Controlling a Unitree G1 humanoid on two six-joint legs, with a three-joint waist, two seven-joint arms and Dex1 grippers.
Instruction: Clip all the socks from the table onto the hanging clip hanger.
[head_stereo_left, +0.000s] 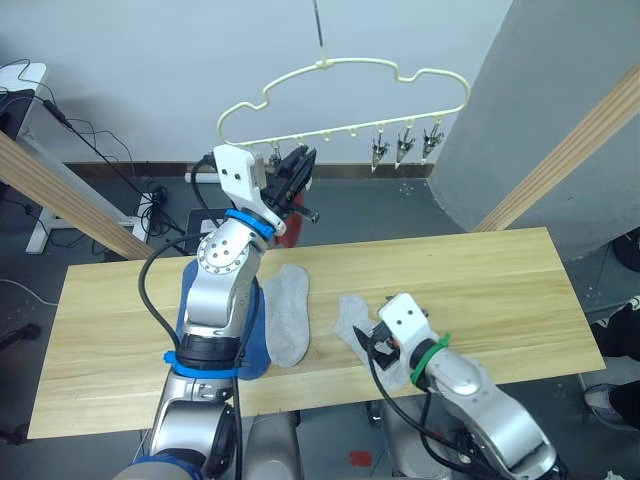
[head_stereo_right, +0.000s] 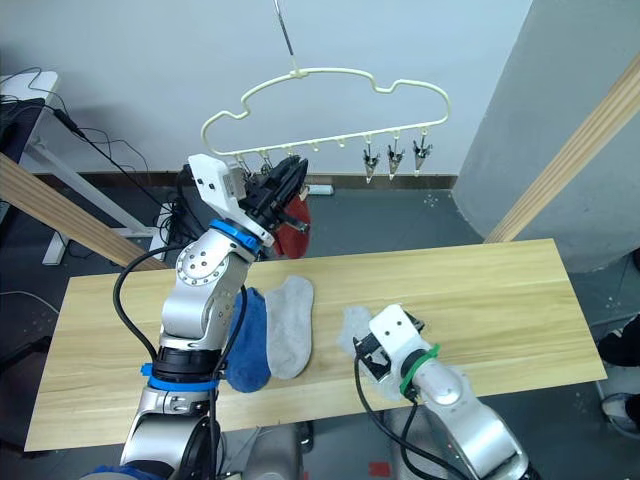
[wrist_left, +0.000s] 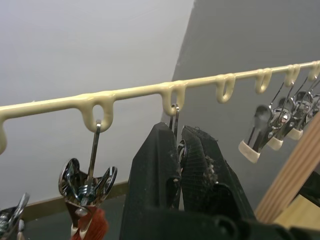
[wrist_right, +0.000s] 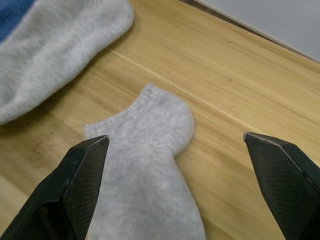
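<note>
- Your left hand (wrist_left: 180, 165) is up at the clip hanger (head_stereo_left: 345, 95), fingers pressed together on a metal clip (wrist_left: 174, 117).
- Your right hand (wrist_right: 180, 150) is spread wide over a grey sock (wrist_right: 145, 170) on the worktop (head_stereo_left: 500, 290).
- A red sock (head_stereo_right: 293, 232) hangs from a clip.

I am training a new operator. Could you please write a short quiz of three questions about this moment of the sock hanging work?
1. True or false: the right gripper is open over a light grey sock on the table.
2. The left gripper is at the: A) table B) clip hanger C) floor
3. What colour is the sock that hangs from the hanger beside the left gripper?

Key
1. True; its fingers stand wide apart on both sides of the sock.
2. B; its fingers are closed around a metal clip under the hanger's bar.
3. Rust red.
</note>
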